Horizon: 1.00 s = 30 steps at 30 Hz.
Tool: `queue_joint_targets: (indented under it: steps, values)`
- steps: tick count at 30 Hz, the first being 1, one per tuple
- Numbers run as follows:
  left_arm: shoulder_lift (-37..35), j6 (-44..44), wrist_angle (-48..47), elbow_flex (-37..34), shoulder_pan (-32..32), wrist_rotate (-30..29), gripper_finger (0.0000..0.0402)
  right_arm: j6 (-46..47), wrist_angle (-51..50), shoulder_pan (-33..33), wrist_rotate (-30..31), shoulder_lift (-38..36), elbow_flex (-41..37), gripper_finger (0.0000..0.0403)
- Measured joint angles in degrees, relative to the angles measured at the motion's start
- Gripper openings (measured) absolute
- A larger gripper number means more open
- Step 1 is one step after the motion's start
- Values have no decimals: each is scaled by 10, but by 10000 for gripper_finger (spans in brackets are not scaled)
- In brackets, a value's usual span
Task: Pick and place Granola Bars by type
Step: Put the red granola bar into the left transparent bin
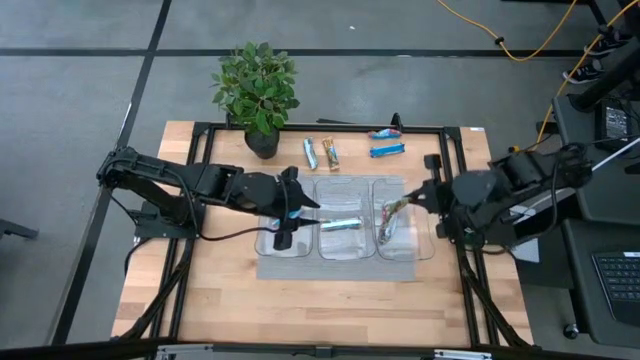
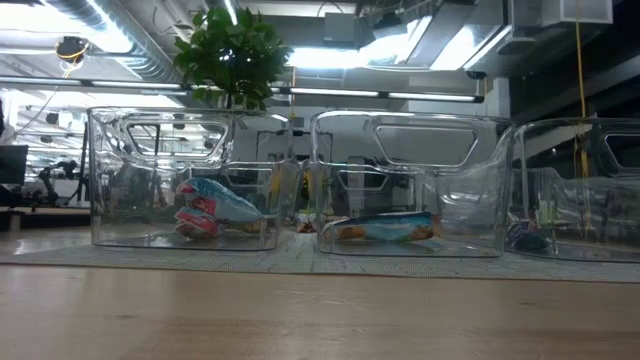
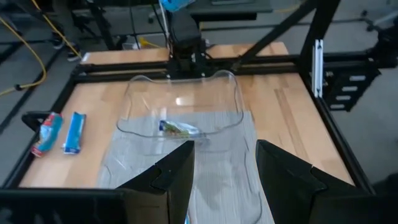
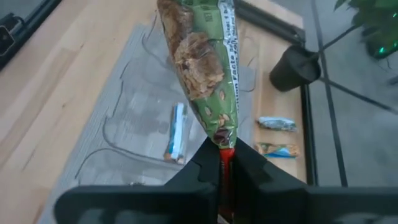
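Overhead, on the worktop, three clear bins hold sorted bars; the right hand grips a green granola bar above the right bin, the left hand open, empty.

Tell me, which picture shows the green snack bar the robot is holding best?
The right wrist view: the green bar fills it, pinched at one end by the right gripper. The high view shows it small over the right bin. The left wrist view shows it far off. The low view doesn't clearly show it.
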Motion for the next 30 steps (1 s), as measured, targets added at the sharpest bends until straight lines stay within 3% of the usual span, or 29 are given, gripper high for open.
queue_joint_targets:
  steps: [4, 13, 17, 30]
  values:
    - [0, -2, 22, 0, 0, -17, 164, -45, 27, -35, -27, -9, 0, 36]
    - [0, 0, 60, 0, 0, -45, 164, -137, 108, -113, -132, -8, 0, 17]
    - [0, 2, 69, 0, 0, -50, 164, -156, 142, -144, -169, -2, 0, 32]
    - [0, 158, 190, 0, -3, -51, 164, -170, 281, -219, -288, 64, 0, 24]
